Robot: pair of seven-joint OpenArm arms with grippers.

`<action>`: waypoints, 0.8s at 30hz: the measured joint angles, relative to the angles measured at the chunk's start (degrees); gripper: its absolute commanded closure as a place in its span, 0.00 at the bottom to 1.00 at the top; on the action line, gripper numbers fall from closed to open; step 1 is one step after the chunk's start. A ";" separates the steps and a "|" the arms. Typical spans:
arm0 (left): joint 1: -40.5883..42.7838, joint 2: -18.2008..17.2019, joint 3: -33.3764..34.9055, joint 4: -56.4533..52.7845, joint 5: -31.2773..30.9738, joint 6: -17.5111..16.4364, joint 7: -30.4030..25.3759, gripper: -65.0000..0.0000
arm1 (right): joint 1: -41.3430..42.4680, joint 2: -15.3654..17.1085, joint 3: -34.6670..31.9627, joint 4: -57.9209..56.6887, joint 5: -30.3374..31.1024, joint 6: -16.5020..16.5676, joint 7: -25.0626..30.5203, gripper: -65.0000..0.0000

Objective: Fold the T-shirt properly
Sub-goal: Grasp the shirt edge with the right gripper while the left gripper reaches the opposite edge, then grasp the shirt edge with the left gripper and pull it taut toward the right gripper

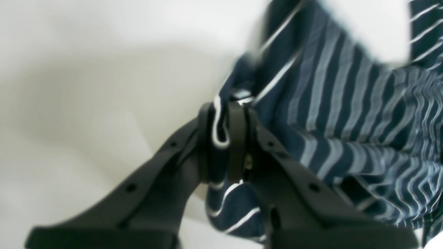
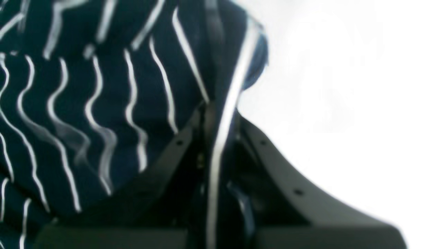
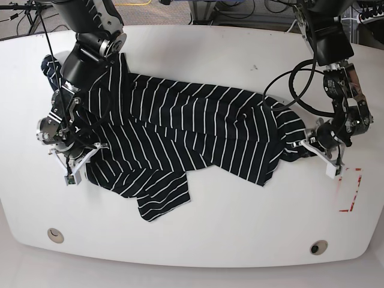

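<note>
Left wrist view: the whole picture is soft with blur. The left gripper [image 1: 225, 138], a pair of dark plastic fingers, is pinched tight on a bunched fold of the soft black T-shirt with thin white stripes [image 1: 346, 114]. The cloth spreads away to the right and runs off the frame, so its far edge is cut off. Behind it lies the plain white table [image 1: 86, 86].

Right wrist view: also blurred. The right gripper [image 2: 216, 121] is closed on a hem of the T-shirt [image 2: 104, 103], a white stripe running straight down between its fingers. The garment fills the left half and passes out of frame; the table [image 2: 346, 86] is washed out to bare white on the right.

Base view: the T-shirt [image 3: 192, 132] lies crumpled across the middle of the table [image 3: 210, 228], spread between the two arms. The right gripper [image 3: 81, 157] holds its edge at the picture's left, partly hidden by its own wrist and cables. The left gripper [image 3: 303, 144] holds the opposite bunched edge. A red marking [image 3: 351, 192] near the table's right rim forms a broken outline with corners.
</note>
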 measured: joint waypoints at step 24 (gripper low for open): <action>-6.84 -1.27 -3.17 5.88 -0.37 -3.93 6.16 0.60 | -0.04 4.15 -12.50 19.23 -0.11 0.17 -6.91 1.00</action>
